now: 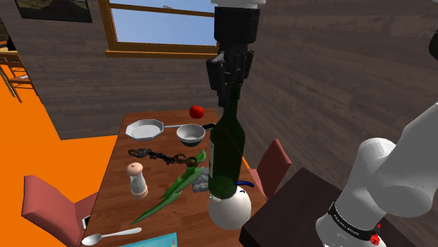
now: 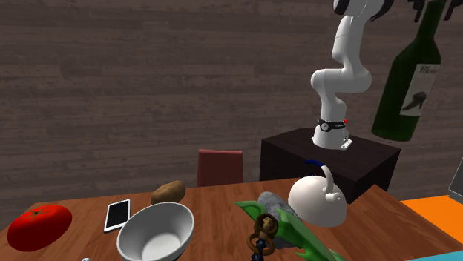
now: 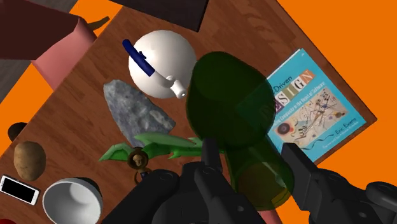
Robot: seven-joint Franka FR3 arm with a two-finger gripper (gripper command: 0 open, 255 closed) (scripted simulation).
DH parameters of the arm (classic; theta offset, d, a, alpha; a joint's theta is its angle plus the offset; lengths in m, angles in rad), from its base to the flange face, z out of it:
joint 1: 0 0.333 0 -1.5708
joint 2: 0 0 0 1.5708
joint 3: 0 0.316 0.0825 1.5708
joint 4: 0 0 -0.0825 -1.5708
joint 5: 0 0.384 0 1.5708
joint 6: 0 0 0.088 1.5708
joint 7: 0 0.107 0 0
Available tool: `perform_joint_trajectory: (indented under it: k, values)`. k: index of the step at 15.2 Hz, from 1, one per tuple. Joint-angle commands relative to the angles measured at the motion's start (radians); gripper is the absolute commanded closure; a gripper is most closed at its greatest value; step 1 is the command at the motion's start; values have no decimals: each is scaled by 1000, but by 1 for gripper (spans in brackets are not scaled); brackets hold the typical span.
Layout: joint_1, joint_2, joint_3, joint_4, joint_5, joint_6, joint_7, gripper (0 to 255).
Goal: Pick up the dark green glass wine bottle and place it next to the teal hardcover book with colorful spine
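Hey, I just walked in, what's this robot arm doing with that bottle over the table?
The white arm's black hand is shut on the neck of the dark green wine bottle and holds it in the air above the wooden table. The wrist view looks down past the bottle: a white teapot is on one side and the teal book lies flat at the table's corner on the other. The bottle is not yet set down beside the book.
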Motion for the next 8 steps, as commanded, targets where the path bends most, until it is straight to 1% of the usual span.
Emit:
perform_joint_trajectory:
  k: [1, 8]
  values:
    - [15, 7, 31, 41, 7, -35, 50, 255]
    - [67, 82, 155, 234, 5, -156, 237, 255]
